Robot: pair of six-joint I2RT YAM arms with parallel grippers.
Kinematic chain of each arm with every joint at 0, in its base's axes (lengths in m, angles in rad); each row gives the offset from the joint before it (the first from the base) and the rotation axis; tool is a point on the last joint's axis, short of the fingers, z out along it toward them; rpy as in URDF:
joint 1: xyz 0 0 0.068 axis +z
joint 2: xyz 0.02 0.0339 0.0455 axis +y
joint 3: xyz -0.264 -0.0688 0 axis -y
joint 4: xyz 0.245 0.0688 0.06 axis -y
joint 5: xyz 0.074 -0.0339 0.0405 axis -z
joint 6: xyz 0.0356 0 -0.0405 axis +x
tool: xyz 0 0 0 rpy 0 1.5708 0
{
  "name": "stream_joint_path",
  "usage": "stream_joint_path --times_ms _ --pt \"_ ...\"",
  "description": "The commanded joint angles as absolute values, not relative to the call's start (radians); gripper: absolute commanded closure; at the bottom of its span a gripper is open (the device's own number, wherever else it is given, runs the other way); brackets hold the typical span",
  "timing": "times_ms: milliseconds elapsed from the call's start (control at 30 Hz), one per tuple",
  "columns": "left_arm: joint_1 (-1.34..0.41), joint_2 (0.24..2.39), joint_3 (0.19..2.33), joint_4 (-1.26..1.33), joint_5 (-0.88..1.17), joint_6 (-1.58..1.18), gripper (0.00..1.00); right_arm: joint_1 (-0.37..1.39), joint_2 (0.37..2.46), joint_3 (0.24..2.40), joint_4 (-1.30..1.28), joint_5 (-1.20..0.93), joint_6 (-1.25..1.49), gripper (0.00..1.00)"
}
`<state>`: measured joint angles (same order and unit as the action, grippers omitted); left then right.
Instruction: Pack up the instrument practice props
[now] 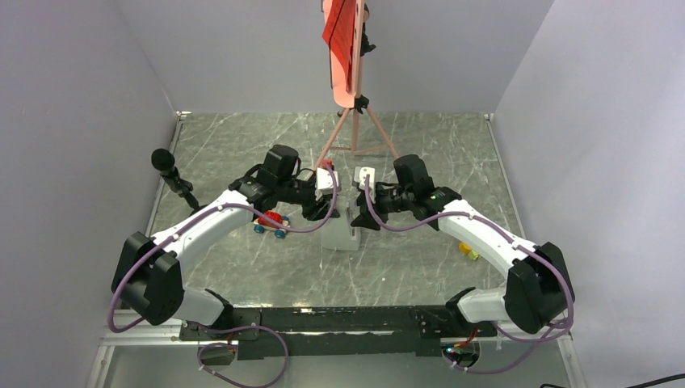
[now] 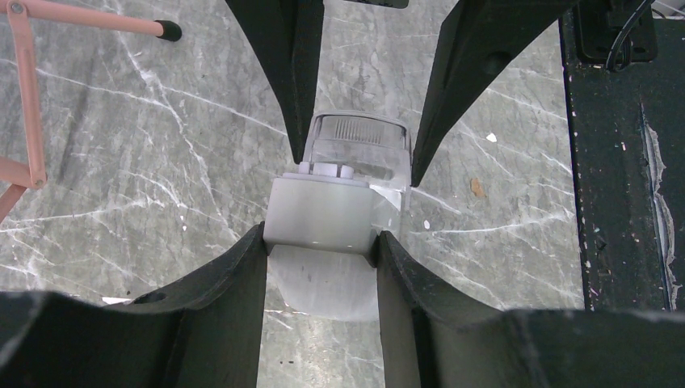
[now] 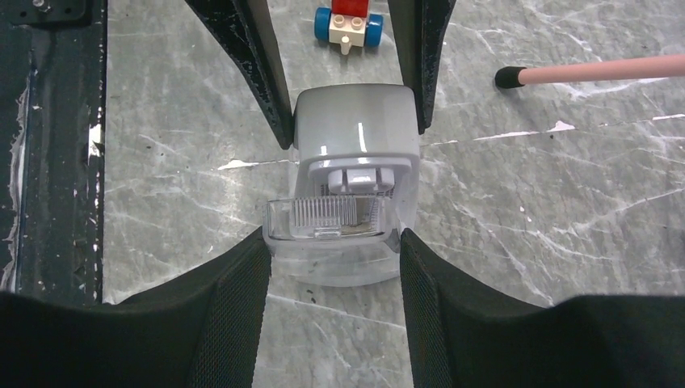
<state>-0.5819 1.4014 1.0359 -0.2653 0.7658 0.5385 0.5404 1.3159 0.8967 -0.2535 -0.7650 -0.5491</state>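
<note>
The grey-white metronome [image 1: 341,236] stands on the marble table between both grippers. My left gripper [image 1: 327,212] is shut on its grey body [image 2: 321,212], one finger against each side. My right gripper [image 1: 360,215] is shut on its clear front cover [image 3: 331,218] from the opposite side. The grey body also shows in the right wrist view [image 3: 355,121]. The salmon-pink music stand [image 1: 349,73] stands at the back on tripod legs, with the red sheet [image 1: 339,24] on its desk. The thin clear stick is out of view.
A small red toy car [image 1: 271,222] with blue wheels sits just left of the metronome, also in the right wrist view [image 3: 349,20]. A black microphone on a stand [image 1: 172,176] is at the left. A small yellow piece [image 1: 468,251] lies at the right. Stand leg tips [image 2: 168,31] [image 3: 507,77] are close by.
</note>
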Motion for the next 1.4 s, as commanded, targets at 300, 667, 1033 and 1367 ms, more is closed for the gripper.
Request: stream_joint_path --times_ms 300,667,1033,1367 --pt "-0.575 1.413 1.000 -0.334 0.698 0.581 0.99 0.547 1.360 0.930 -0.244 -0.802 -0.568 1.00" --pt "-0.575 1.414 0.997 -0.330 0.695 0.581 0.99 0.552 1.383 0.921 -0.274 -0.760 -0.608 1.00" --pt "-0.575 1.423 1.006 -0.347 0.694 0.609 0.99 0.555 1.395 0.955 -0.279 -0.763 -0.701 1.00" --pt "-0.573 1.426 1.005 -0.342 0.691 0.607 0.99 0.578 1.375 0.979 -0.292 -0.759 -0.733 1.00"
